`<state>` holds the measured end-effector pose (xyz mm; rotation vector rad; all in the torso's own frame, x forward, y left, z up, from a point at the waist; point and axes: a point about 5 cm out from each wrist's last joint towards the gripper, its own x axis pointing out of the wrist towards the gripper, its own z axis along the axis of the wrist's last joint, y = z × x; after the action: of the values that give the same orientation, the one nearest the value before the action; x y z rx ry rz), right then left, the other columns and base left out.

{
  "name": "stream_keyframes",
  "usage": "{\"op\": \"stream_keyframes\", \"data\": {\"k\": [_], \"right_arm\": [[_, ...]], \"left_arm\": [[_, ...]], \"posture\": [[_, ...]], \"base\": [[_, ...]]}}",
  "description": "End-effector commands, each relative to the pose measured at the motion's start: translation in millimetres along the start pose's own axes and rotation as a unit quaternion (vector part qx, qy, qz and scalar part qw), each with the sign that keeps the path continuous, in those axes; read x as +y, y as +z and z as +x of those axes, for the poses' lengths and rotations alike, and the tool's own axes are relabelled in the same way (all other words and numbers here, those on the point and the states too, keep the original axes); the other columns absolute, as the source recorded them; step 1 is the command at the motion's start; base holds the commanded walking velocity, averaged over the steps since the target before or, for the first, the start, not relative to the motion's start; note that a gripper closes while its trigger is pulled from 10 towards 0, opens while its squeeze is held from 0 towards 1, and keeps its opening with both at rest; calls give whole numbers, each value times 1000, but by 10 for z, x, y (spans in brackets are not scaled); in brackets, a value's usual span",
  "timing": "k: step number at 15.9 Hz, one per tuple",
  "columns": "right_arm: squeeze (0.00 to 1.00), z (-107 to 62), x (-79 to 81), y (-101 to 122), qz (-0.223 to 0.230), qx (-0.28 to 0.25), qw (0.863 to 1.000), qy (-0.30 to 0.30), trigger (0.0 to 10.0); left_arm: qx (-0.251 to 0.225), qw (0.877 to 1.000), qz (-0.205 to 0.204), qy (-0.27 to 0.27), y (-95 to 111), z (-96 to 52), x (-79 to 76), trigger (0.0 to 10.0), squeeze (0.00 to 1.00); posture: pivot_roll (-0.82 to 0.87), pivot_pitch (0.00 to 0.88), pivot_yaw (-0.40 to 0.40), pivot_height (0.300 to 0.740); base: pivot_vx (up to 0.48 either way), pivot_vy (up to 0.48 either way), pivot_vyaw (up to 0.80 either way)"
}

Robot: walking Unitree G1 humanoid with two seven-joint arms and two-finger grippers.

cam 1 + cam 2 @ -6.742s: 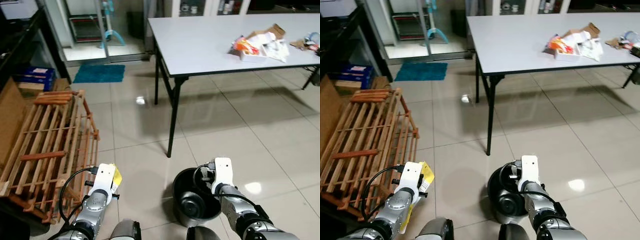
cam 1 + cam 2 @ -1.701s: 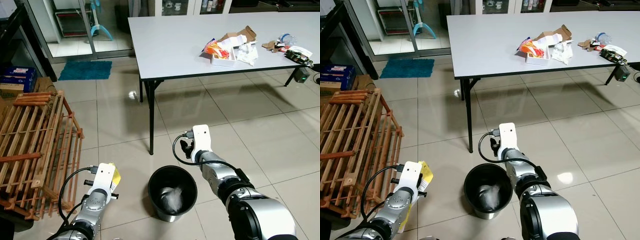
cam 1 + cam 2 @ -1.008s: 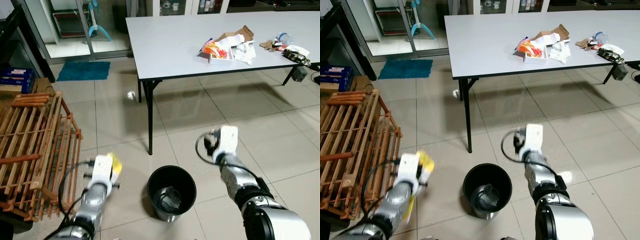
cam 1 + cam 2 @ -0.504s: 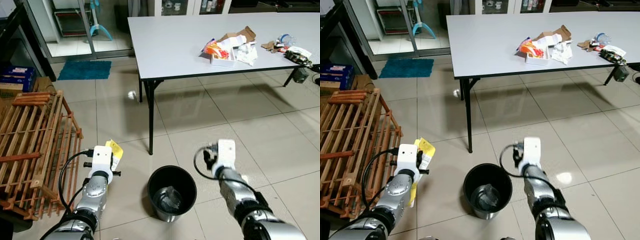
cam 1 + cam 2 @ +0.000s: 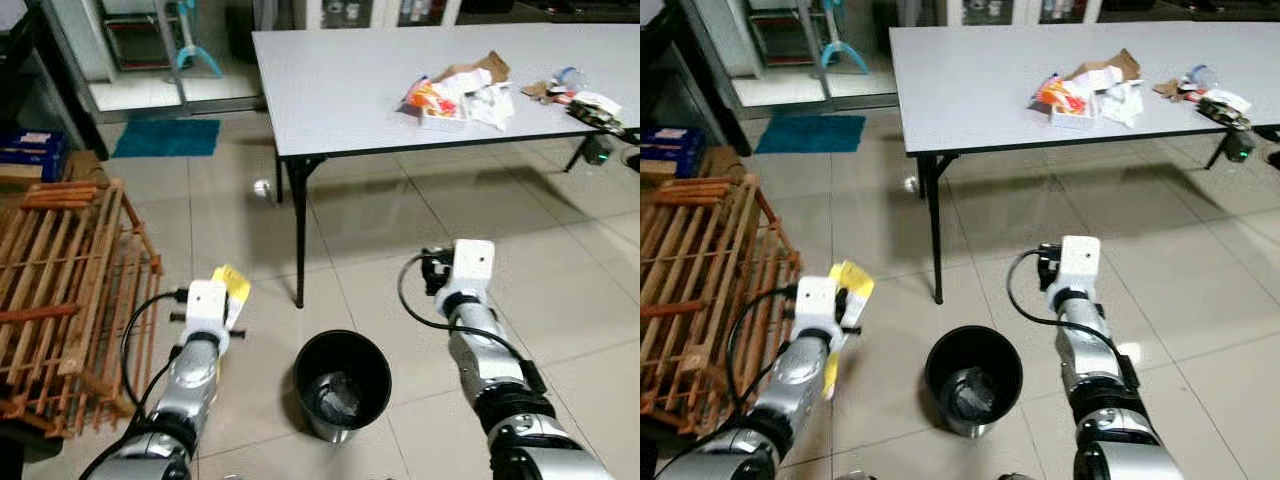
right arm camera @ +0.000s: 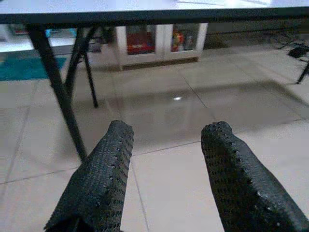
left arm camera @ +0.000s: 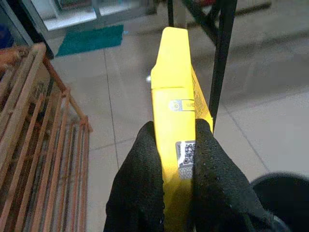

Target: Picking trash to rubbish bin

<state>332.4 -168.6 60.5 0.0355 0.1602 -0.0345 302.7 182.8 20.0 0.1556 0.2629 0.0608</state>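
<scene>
Since the bin (image 5: 342, 385) stands on the floor between the two arms, the left gripper (image 7: 175, 159) is clamped on one yellow packet (image 7: 176, 125) just left of it, probably ready to swing over the rim; the right gripper (image 6: 166, 169) is spread wide and empty, likely freed for the next piece. One bin, with some crumpled trash already inside; one table (image 5: 340, 90) carrying two trash piles (image 5: 460, 90), well apart from the bin
</scene>
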Motion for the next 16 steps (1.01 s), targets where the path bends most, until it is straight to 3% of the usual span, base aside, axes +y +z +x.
{"op": "stream_keyframes", "data": {"k": [1, 7, 16], "right_arm": [[0, -9, -31, -40, 6, 10, 1000, -10, 10000], [0, 0, 83, 89, 26, -17, 1000, 1, 10000], [0, -8, 130, 100, 21, -13, 1000, 10, 10000]], "left_arm": [[-17, 1000, -4, -8, 76, 26, -36, 10000, 0], [-47, 999, -3, -4, 214, 71, -20, 10000, 0], [-34, 999, 8, -1, 171, 62, -7, 10000, 0]], "posture": [[13, 47, -9, 740], [17, 48, 2, 740], [17, 49, 5, 740]], "base": [[0, 0, 0], [0, 0, 0], [0, -429, 0]]}}
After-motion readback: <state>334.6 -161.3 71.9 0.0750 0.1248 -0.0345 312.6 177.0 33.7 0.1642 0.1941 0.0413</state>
